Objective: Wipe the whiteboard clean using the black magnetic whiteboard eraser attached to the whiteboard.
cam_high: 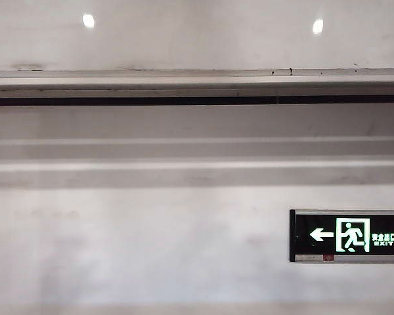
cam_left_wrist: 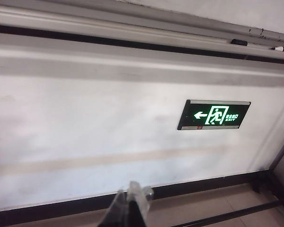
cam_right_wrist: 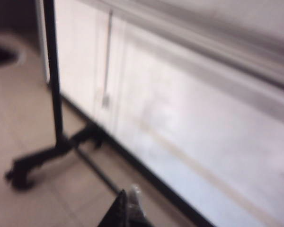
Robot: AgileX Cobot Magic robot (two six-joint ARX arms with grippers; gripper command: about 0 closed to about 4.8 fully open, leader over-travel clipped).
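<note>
The whiteboard [cam_high: 197, 39] fills the top of the exterior view, glossy white and mirroring two round lights, with its silver-grey rail [cam_high: 197, 82] below it. Neither gripper shows there. In the left wrist view the board [cam_left_wrist: 217, 9] is a far strip. A small black oblong block, the eraser [cam_left_wrist: 238, 42], sits on the rail, well away from my left gripper [cam_left_wrist: 132, 196]. That gripper is shut with nothing in it. My right gripper [cam_right_wrist: 128, 198] is blurred, shut and empty, low over the floor beside the wall.
A black green-lit exit sign [cam_high: 348, 235] hangs on the matte wall under the rail. A marker [cam_left_wrist: 283, 48] lies on the rail near the eraser. A black stand leg with a castor [cam_right_wrist: 19, 175] stands on the tiled floor [cam_right_wrist: 28, 118].
</note>
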